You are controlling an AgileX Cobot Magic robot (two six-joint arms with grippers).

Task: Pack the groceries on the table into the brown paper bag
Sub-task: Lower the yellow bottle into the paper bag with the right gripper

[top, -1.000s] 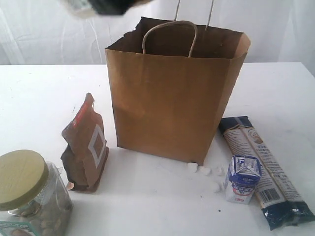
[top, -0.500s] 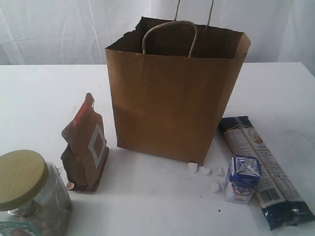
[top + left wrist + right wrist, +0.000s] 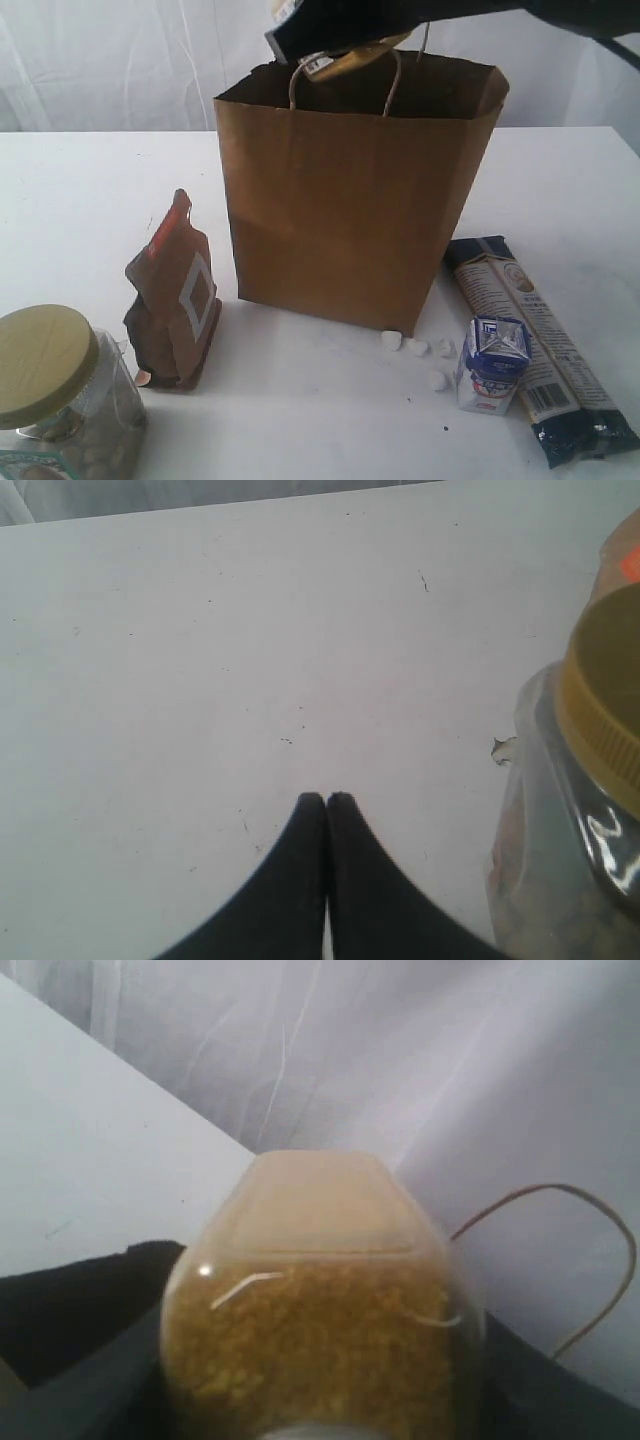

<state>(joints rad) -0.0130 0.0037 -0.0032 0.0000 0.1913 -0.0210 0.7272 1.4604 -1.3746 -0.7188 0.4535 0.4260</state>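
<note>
The brown paper bag (image 3: 350, 200) stands open on the white table (image 3: 90, 190). Above its mouth my right gripper (image 3: 335, 40) is shut on the yellow bottle (image 3: 352, 57); in the right wrist view the bottle (image 3: 320, 1300) fills the space between the dark fingers (image 3: 90, 1300), with a bag handle (image 3: 600, 1220) beyond. The brown-red pouch (image 3: 175, 295) stands left of the bag. Close by it at the front left is the clear jar (image 3: 55, 400) with its olive-gold lid. My left gripper (image 3: 327, 800) hangs shut and empty over bare table beside the jar (image 3: 580, 810).
Right of the bag lie the long dark-blue-and-cream packet (image 3: 535, 340) and, standing in front of it, the small blue-white carton (image 3: 492, 365). Small white crumbs (image 3: 415, 347) are scattered at the bag's front right corner. A white curtain hangs behind the table.
A second ago a blurred dark shape crossed the top left, then left the view. Now the right arm with the bottle is over the bag's mouth. Nothing on the table moved.
</note>
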